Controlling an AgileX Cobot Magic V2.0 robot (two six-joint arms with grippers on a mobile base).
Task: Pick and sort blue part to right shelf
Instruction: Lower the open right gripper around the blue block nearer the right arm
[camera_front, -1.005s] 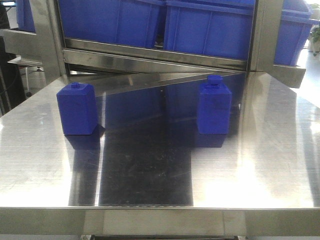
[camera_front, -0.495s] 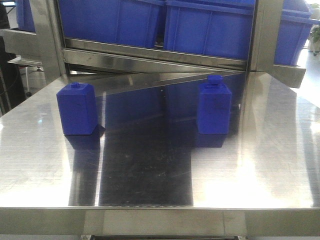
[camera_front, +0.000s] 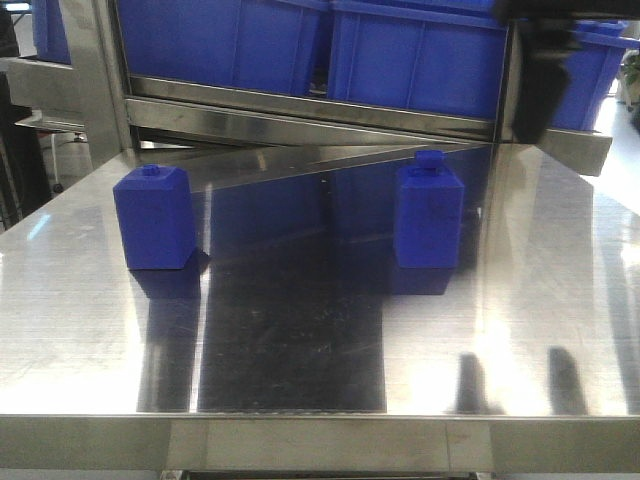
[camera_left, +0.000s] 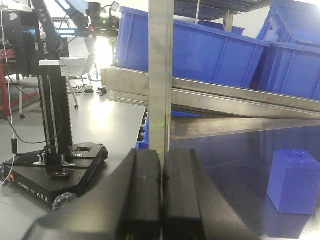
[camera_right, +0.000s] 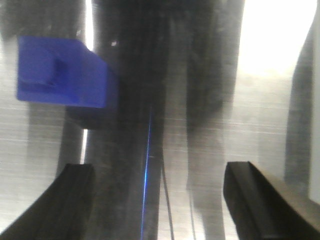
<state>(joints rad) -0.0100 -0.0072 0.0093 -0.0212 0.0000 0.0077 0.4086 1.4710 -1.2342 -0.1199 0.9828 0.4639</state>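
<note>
The blue part (camera_front: 430, 215) stands upright on the steel desk (camera_front: 300, 350), right of centre, close in front of the right shelf (camera_front: 300, 110) with its blue bins (camera_front: 415, 55). A shorter blue block (camera_front: 153, 220) stands well apart to its left. Your right end effector (camera_right: 160, 175) hangs above the desk, fingers spread wide and empty; its blurred view shows the blue part ahead. Your left end effector (camera_left: 162, 200) faces a shelf post, fingers pressed together, holding nothing.
</note>
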